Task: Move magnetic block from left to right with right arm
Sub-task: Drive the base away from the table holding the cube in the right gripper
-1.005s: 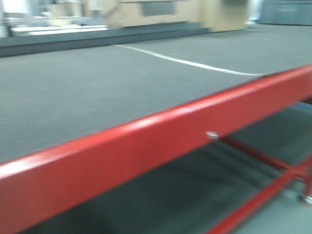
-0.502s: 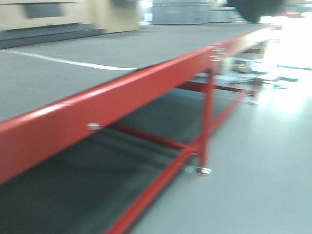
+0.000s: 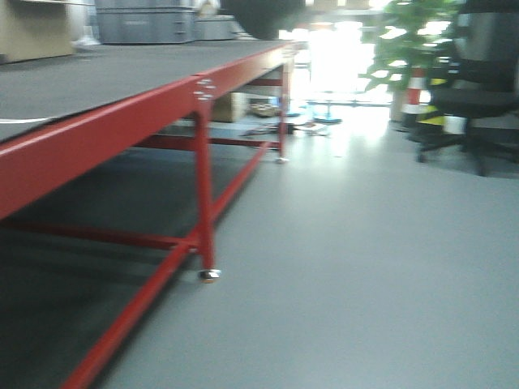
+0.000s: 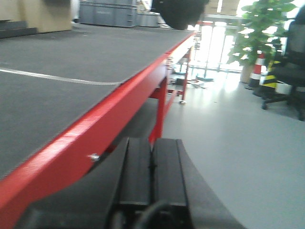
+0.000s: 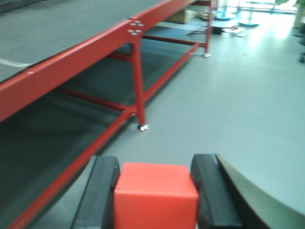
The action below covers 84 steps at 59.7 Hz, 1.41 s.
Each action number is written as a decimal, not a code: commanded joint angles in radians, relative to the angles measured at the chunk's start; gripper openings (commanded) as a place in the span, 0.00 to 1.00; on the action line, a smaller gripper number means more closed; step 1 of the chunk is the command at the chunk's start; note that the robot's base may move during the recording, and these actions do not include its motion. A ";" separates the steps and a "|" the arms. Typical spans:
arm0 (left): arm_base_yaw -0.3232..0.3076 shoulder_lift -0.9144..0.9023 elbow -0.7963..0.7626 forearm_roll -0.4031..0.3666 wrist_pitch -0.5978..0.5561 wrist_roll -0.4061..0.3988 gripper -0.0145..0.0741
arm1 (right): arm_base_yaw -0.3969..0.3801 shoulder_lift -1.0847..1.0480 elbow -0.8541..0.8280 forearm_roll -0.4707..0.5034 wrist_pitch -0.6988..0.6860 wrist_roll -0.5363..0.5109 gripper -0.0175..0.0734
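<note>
Magnetic block (image 5: 156, 196) in right pincer (image 5: 155, 168), seen from right wrist only

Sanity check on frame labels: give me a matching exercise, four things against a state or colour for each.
Things:
1. cube
2. left gripper
3. plant
4. chair

States:
A. shut, empty
B. black
C. held in the right gripper
D. green

Pairs: 1-C, 2-A, 3-D, 4-B
</note>
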State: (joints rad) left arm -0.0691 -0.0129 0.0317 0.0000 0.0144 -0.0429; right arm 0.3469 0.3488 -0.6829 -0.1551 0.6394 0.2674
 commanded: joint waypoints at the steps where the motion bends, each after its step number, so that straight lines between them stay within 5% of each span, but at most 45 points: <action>1: -0.003 -0.014 0.010 0.000 -0.090 -0.004 0.03 | -0.003 0.008 -0.027 -0.013 -0.080 -0.010 0.32; 84: -0.003 -0.014 0.010 0.000 -0.090 -0.004 0.03 | -0.003 0.008 -0.027 -0.013 -0.080 -0.010 0.32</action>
State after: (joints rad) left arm -0.0691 -0.0129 0.0317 0.0000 0.0144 -0.0429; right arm 0.3469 0.3488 -0.6829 -0.1551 0.6394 0.2674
